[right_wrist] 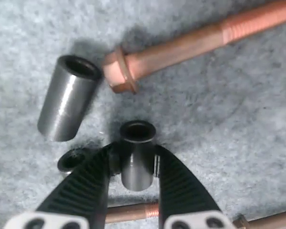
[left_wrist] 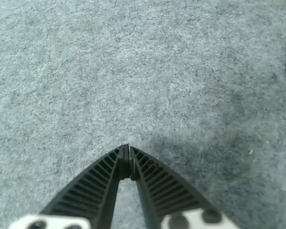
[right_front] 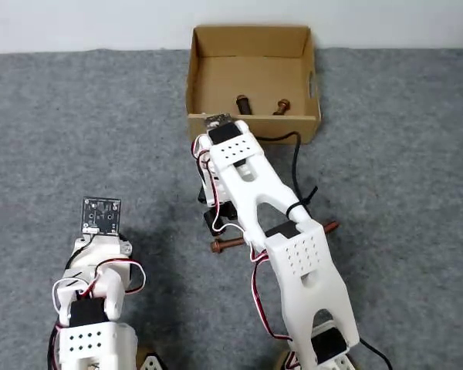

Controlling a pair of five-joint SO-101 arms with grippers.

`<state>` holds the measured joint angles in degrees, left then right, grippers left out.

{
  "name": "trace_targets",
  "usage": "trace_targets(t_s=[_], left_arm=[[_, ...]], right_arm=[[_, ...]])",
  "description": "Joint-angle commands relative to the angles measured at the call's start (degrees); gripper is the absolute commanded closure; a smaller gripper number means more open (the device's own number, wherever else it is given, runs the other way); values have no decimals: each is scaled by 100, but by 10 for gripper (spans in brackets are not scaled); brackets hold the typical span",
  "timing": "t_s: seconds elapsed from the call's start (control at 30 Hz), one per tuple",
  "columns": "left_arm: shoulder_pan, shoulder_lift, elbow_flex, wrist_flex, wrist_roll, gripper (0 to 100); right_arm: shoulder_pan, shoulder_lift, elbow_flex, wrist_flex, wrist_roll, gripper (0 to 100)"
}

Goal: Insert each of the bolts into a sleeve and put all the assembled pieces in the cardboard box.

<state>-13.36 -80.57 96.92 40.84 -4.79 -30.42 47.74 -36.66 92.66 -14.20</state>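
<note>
Ribbed black plastic fingers (right_wrist: 86, 186) of the right gripper (right_wrist: 135, 155) clamped on a short smooth dark-metal sleeve (right_wrist: 137, 167), coppery hex-headed bolt (right_front: 230, 243) mid-frame half hidden under the white arm (right_front: 251, 181), left gripper (left_wrist: 126, 160) pinched together, empty.

Cardboard box (right_front: 255, 123): one, at 12 o'clock on the surface, holding two pieces: left piece (right_front: 243, 103), right piece (right_front: 282, 106). Sleeves: three: lying sleeve (right_wrist: 69, 98), upright sleeve (right_wrist: 137, 162), part-hidden sleeve (right_wrist: 71, 160). Loose bolts: three: long bolt (right_wrist: 195, 40), bolt shank (right_wrist: 131, 213), bolt head (right_wrist: 262, 220).
</note>
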Motion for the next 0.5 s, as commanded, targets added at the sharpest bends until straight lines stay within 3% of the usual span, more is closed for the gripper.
trace_targets(t_s=[0.0,0.23,0.47], left_arm=[[-35,-53,-31,-114,-44,995],[-35,-53,-31,-114,-53,995],[-35,-53,-31,-114,-53,995]], right_arm=[[-4,-708,-369,365,-62,991],[154,-1947,-255,1033,-624,991],[558,-3679,1020,1015,-782,991]])
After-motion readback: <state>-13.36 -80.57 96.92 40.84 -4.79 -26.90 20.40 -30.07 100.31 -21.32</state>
